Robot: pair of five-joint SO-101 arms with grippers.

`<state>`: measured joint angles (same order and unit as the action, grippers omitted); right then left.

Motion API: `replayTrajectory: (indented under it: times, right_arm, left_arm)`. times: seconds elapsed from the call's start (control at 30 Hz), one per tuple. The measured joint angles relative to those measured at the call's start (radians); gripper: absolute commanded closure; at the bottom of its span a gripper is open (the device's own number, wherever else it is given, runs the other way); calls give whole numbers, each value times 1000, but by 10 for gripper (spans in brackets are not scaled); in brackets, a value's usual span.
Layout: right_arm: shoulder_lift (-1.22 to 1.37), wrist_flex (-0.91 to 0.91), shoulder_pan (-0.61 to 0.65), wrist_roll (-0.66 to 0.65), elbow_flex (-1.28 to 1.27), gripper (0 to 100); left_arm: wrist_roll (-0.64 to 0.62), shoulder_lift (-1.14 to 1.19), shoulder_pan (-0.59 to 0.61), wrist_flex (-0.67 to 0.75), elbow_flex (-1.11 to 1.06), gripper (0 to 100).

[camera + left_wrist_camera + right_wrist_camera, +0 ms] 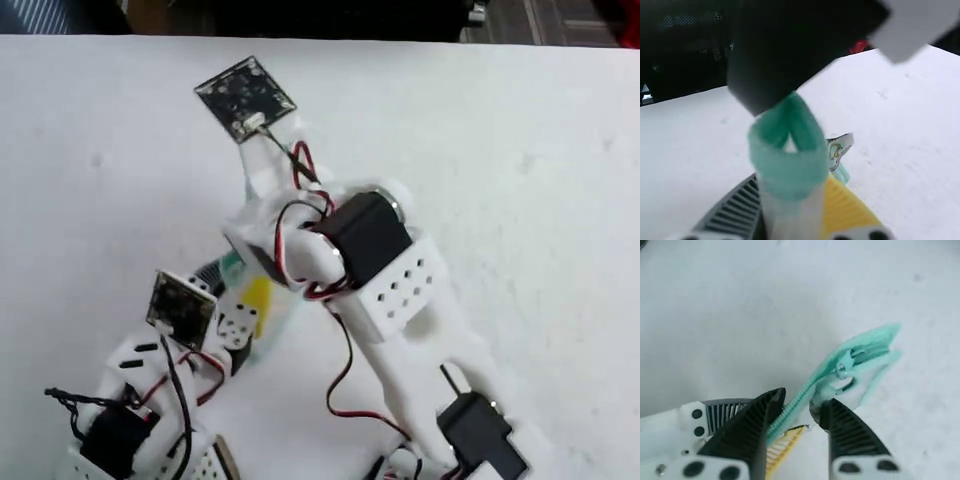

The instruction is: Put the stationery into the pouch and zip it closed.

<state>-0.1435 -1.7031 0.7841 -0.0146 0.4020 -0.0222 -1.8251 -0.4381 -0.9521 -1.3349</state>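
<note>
Crowding over pouch (874, 344): 2 arms (395, 280) | right claw (800, 407) straddles zipper (842, 368)

The pouch (860, 352) is mint green along its zip, with a clear, frosted body; its slider (841, 368) is mint green; a small label (840, 146) is white with yellow and black print; the left gripper (792, 182) has one grey ribbed finger (735, 205) and one yellow ribbed finger (845, 205); the right gripper (799, 402) has black ribbed fingers (850, 432); the table (520, 150) is plain white; the arms (420, 300) are white, with black motors (365, 235) and red and black wires (298, 165).
</note>
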Motion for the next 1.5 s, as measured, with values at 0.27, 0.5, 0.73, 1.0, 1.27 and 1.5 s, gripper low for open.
replayTrajectory:
  times: [0.27,0.5,0.73,1.0,1.27,1.5]
  right_arm:
    - [5,0,-213,-58,15,981]
    - [29,0,-270,-287,127,981]
    - [5,0,-270,-598,68,981]
    - [2,0,-269,-663,-28,873]
    - [34,0,-265,-684,-55,971]
    - [5,-3,-242,-786,-64,980]
  left_arm:
    - [29,-8,-3,-356,308,714]
    - [74,-9,18,-430,411,714]
    - [74,-8,219,-262,265,749]
    - [74,-5,290,-55,121,807]
    - [74,-3,298,-11,114,821]
    - [74,-5,298,-8,114,820]
